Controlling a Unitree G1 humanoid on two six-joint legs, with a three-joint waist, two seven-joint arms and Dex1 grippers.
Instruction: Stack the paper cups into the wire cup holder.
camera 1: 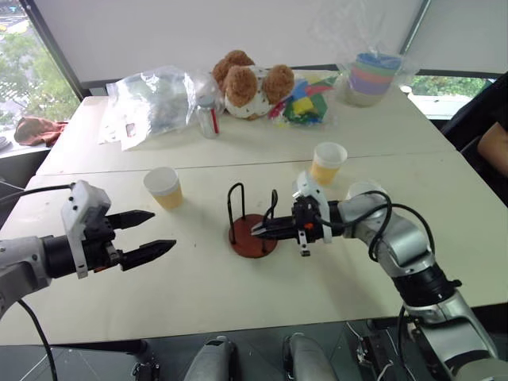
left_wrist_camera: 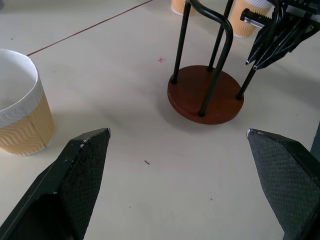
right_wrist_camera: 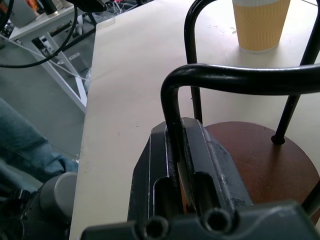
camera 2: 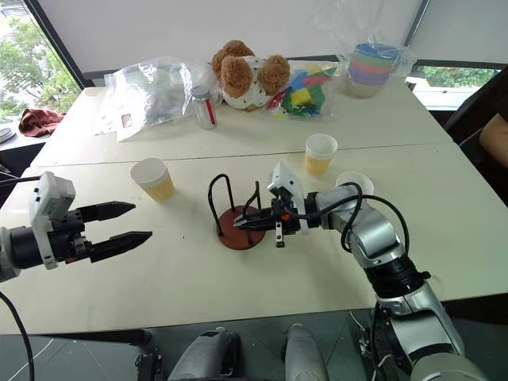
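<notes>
Right gripper point(camera 1: 266, 230) points sideways at the wire cup holder point(camera 1: 252, 220), fingers pinched shut on one upright black wire loop, so the right arm is the nearer one. Holder stands upright mid-table, empty. Left gripper point(camera 1: 147, 236) hangs wide open, holding nothing, well apart to the holder's left, with one paper cup point(camera 1: 163, 187) near it. Two more cups point(camera 1: 328, 163) stand behind the right arm.
</notes>
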